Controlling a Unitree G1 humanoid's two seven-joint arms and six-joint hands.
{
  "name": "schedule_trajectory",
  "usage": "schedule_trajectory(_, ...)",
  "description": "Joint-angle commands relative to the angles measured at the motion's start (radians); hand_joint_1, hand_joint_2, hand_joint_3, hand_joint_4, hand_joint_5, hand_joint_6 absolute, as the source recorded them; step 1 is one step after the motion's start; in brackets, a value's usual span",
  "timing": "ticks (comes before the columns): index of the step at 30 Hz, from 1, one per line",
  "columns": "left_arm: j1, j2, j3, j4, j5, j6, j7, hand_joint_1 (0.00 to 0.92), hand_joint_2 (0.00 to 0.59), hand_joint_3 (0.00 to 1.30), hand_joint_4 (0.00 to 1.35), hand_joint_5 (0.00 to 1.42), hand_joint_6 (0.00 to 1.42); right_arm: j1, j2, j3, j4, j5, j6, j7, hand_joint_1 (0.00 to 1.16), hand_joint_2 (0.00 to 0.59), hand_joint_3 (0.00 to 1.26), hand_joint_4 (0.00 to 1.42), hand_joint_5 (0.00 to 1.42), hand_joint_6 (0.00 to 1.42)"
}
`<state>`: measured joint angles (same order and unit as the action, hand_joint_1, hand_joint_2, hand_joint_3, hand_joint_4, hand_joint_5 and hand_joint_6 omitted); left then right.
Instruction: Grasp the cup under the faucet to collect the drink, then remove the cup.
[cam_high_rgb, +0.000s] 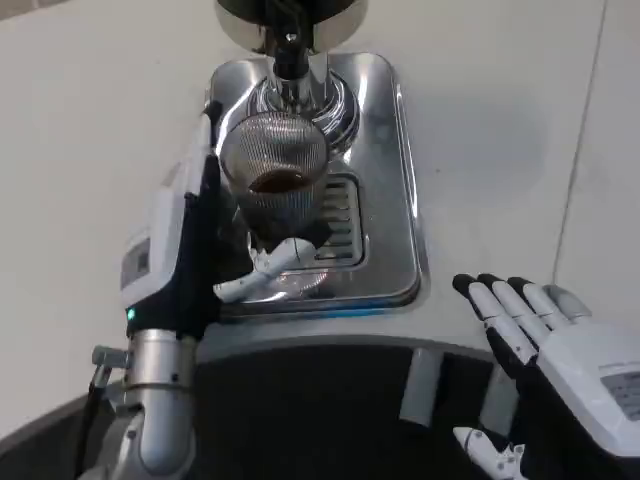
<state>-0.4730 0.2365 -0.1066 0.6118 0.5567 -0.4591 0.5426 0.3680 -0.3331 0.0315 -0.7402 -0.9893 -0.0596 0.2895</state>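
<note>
A: Cup location?
B: The ribbed glass cup (274, 178) is above the chrome drip tray (392, 190) under the faucet (288, 62), gripped by the left hand (190, 240); its base is hidden.
A: Right hand (545, 345)?
B: Fingers spread, empty, partly cut off by the frame.

l hand (205, 235) upright, fingers curled, gripping; r hand (560, 350) flat, fingers spread.

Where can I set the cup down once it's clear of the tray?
Bare white table lies right of the drip tray, beyond the right hand, and left of the left hand. The space above the tray is crowded: the left hand holds the ribbed glass cup under the faucet.
</note>
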Motion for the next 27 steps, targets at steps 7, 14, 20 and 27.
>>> schedule_trajectory(7, -0.039, -0.018, -0.026, 0.072, -0.003, -0.007, 0.047, 0.429, 0.049, 0.0, 0.0, 0.2, 0.21, -0.017, -0.006, -0.011, -0.019, 0.024, 0.024, 0.047, 0.27, 0.472, 0.0, 0.0, 0.0, 0.0)
schedule_trajectory(14, -0.059, -0.022, -0.039, 0.101, -0.012, -0.014, 0.053, 0.457, 0.054, 0.04, 0.04, 0.33, 0.39, -0.017, 0.002, 0.0, -0.022, 0.017, 0.038, 0.057, 0.27, 0.468, 0.0, 0.0, 0.0, 0.0)
schedule_trajectory(20, -0.076, -0.032, -0.058, 0.114, 0.007, 0.007, 0.066, 0.526, 0.066, 0.17, 0.2, 0.52, 0.7, -0.022, 0.012, 0.006, -0.027, 0.014, 0.05, 0.067, 0.26, 0.464, 0.0, 0.0, 0.0, 0.0)
schedule_trajectory(27, -0.104, -0.06, -0.094, 0.135, 0.034, 0.079, 0.108, 0.595, 0.07, 0.46, 0.53, 0.8, 1.02, -0.026, 0.027, 0.011, -0.051, 0.016, 0.081, 0.089, 0.21, 0.467, 0.0, 0.0, 0.0, 0.0)
